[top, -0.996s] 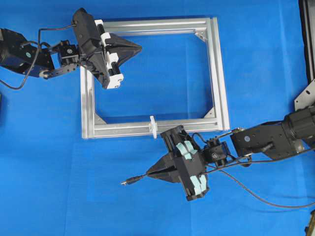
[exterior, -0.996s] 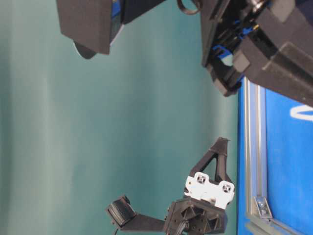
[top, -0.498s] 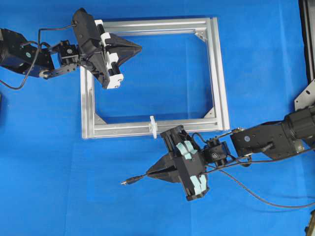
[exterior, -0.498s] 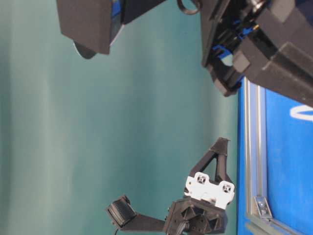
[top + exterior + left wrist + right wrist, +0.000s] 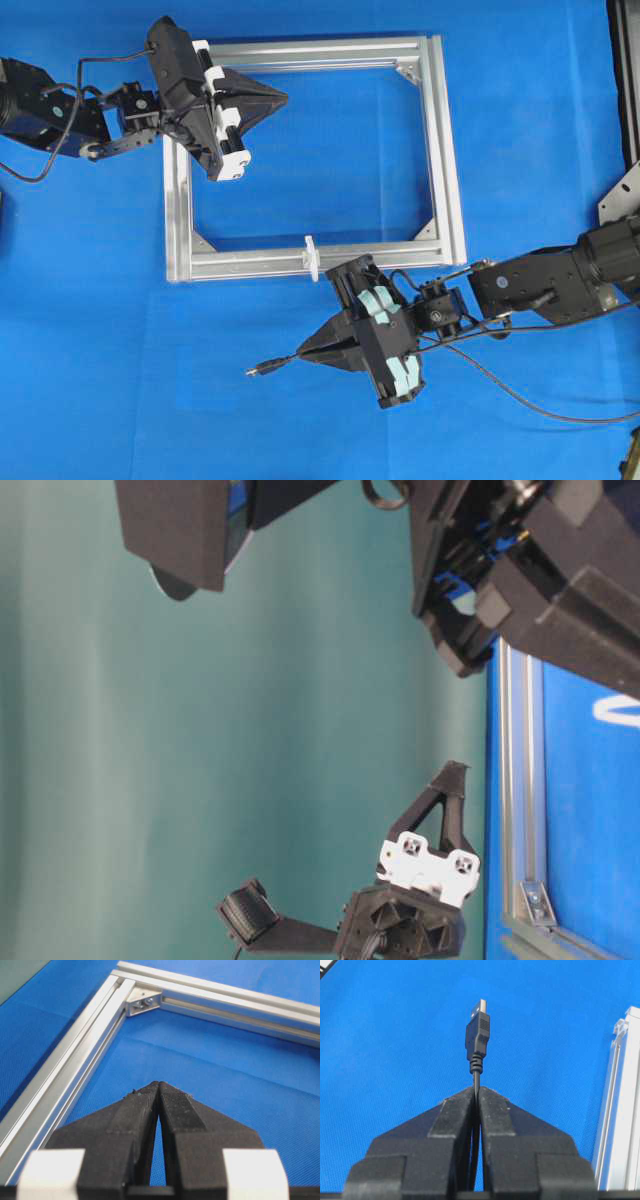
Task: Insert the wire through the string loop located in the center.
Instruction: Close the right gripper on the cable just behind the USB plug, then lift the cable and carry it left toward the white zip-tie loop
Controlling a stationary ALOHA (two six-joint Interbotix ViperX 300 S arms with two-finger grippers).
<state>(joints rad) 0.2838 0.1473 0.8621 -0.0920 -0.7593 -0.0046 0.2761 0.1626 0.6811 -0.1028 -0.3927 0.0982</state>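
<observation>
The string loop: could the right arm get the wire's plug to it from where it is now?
Probably yes. The right gripper holds the wire just below the string loop, with bare blue cloth between, but the plug points away from it.

black wire (image 5: 262, 368) plug level, white string loop (image 5: 311, 257) upright

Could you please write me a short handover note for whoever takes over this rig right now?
Right gripper: shut on the wire, plug sticking out ahead of the fingertips, outside the frame.
Left gripper: shut, empty, over the frame's upper left corner.
String loop: upright on the frame's bottom bar, nothing through it.
Done: wire gripped.
Left: line the plug up with the loop and thread it through.
</observation>
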